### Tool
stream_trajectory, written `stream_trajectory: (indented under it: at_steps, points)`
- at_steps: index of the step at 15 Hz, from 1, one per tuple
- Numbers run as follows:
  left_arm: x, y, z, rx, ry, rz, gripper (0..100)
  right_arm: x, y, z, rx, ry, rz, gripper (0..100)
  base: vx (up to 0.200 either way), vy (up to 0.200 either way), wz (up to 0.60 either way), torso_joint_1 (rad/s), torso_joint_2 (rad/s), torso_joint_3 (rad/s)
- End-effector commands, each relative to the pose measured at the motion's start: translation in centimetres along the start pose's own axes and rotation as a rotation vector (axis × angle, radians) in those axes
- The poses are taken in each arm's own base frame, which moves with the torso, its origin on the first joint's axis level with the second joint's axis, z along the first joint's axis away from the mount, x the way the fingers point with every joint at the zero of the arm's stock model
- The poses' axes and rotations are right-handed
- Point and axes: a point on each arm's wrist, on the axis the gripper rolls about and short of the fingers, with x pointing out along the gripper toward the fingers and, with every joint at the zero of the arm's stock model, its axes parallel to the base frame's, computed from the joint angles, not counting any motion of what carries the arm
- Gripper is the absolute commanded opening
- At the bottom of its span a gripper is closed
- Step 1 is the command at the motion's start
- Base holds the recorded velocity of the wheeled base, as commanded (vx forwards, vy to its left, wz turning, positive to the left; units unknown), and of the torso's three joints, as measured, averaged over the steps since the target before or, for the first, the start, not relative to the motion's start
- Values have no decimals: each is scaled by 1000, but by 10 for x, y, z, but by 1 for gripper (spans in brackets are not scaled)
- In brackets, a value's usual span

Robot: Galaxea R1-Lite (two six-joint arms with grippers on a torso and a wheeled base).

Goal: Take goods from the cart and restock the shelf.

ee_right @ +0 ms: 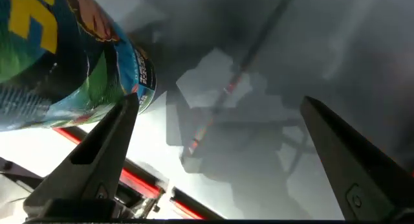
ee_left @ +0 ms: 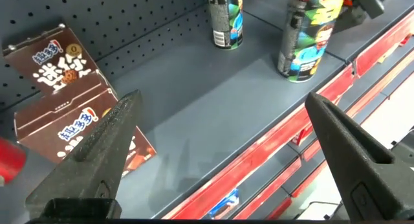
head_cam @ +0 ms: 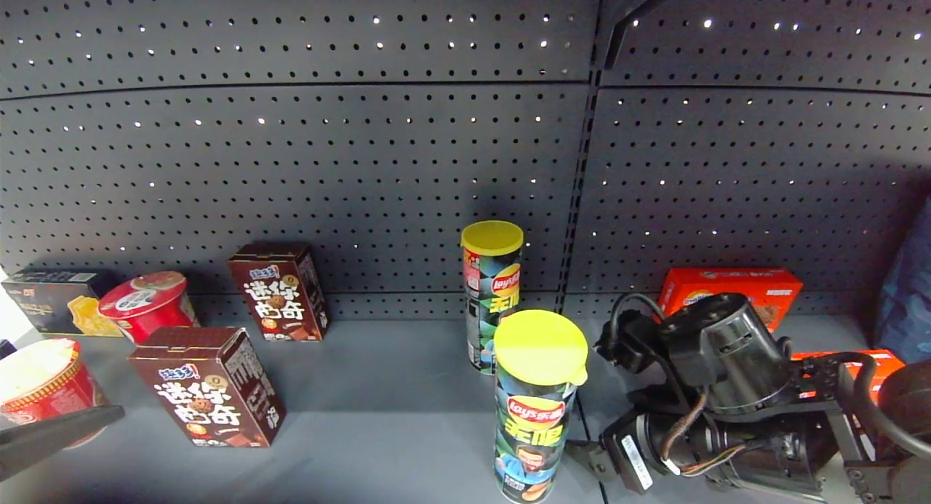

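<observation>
1. In the head view the right arm covers the lower corner of an orange box (head_cam: 734,286) at the back of the shelf (head_cam: 378,388).
2. A red cup (head_cam: 40,380) at the left edge is cut off by the frame, and a dark bar crosses its foot.
3. In the left wrist view both cans lose their tops to the frame edge.
4. The right wrist view catches the near can's lower part very close, so its print is hard to make out.
5. The left claw (ee_left: 223,100) is spread wide and empty over the shelf front, beside a brown box (ee_left: 55,62).
6. The right claw (ee_right: 220,102) is spread wide with nothing between its fingers. The near can sits just outside one finger.
7. The near can (head_cam: 538,409) stands upright by the shelf's front edge. It has a flat yellow lid and a dark body with green and blue patches and a red-and-yellow badge.
8. The far can (head_cam: 492,293), of matching look, stands upright behind it, nearer the perforated back panel (head_cam: 364,162).
</observation>
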Motion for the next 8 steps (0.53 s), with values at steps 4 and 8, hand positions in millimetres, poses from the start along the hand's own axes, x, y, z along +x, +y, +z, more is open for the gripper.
stream_trajectory:
  at_steps: [4, 8]
  points:
    - [1, 0, -1, -4, 7, -1, 100, 16, 14, 7, -21, 12, 22, 100, 0, 0, 0, 0, 0, 0]
    - [1, 0, -1, -4, 8, -5, 100, 13, 14, 5, -6, 13, 24, 100, 0, 0, 0, 0, 0, 0]
